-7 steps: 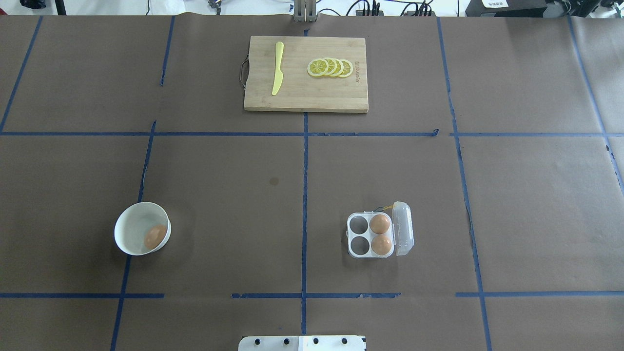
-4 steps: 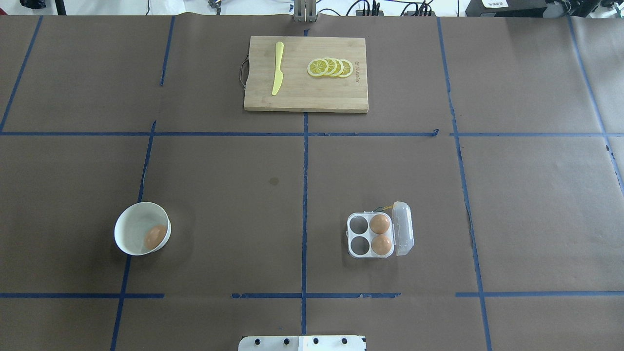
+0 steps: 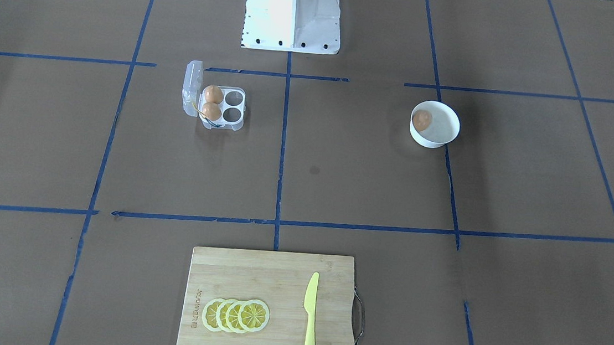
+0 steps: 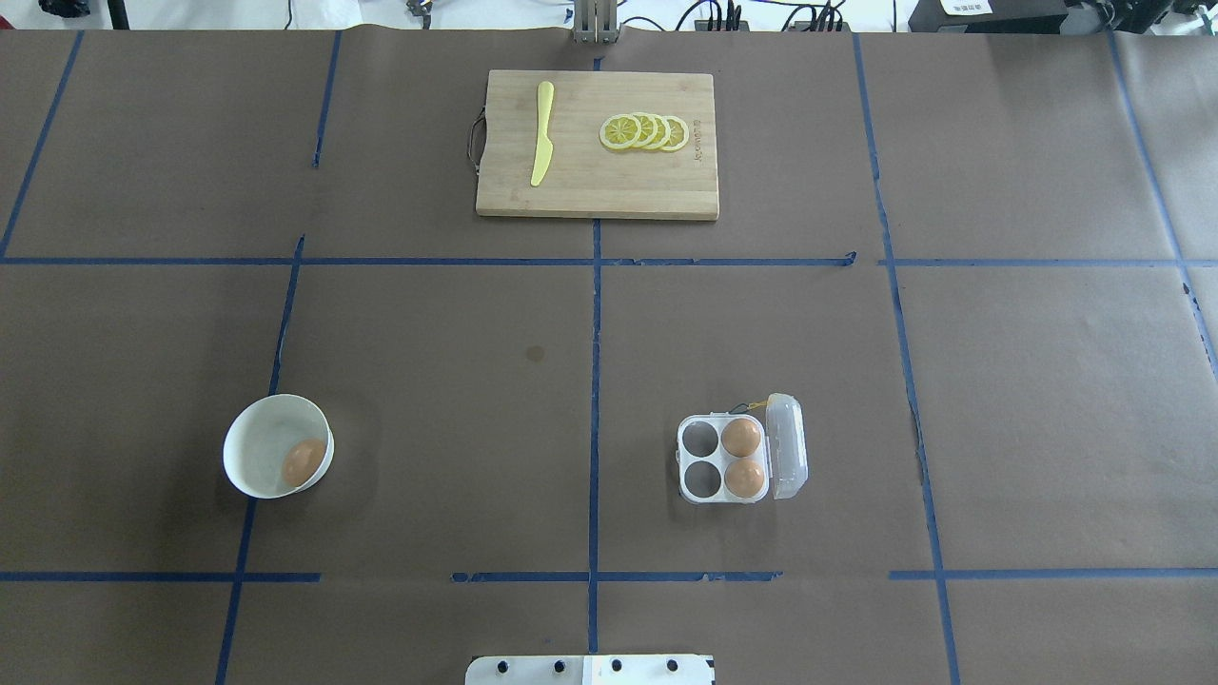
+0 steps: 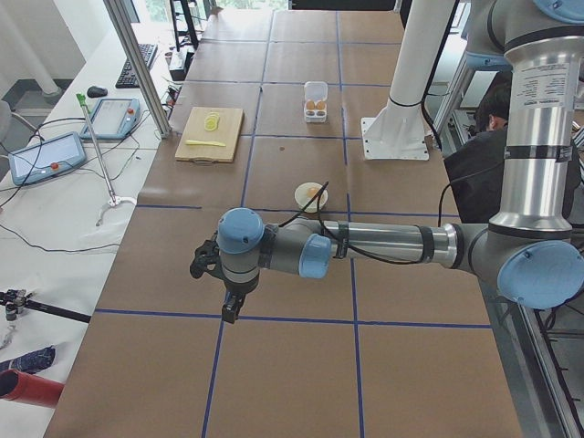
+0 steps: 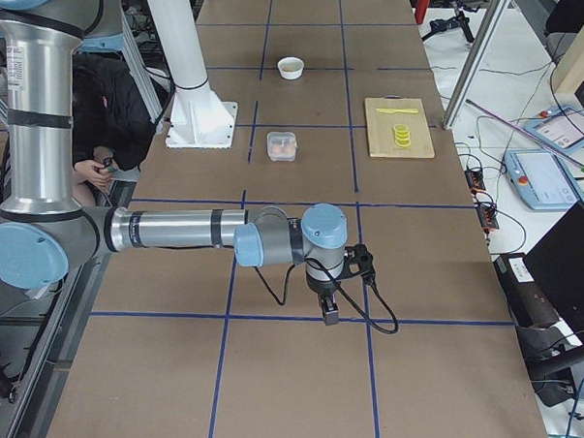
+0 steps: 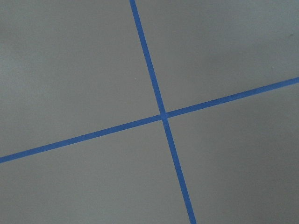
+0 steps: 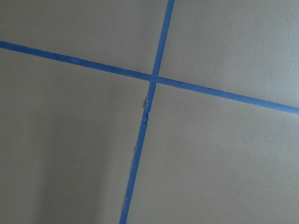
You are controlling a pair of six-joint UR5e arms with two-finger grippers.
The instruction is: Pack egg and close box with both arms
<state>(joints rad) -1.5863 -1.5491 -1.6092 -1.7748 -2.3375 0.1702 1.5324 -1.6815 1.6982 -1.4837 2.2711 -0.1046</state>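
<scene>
Left claw (image 5: 232, 308), right claw (image 6: 330, 312): openness unclear.

- My left arm (image 5: 383, 242) is bent sharply at the elbow: the upper part stands upright, and the forearm lies level, reaching far out from it.
- The left wrist (image 5: 242, 239) turns downward at the end of the forearm, so the left gripper (image 5: 232, 307) hangs low and points straight down.
- I see this gripper only from the side, so I cannot tell how its jaws stand.
- My right arm (image 6: 176, 229) has the mirrored pose: upright upper part, level forearm.
- The right wrist (image 6: 322, 232) also bends down, and the right gripper (image 6: 329, 311) points straight down.
- Its jaws I cannot judge either.
</scene>
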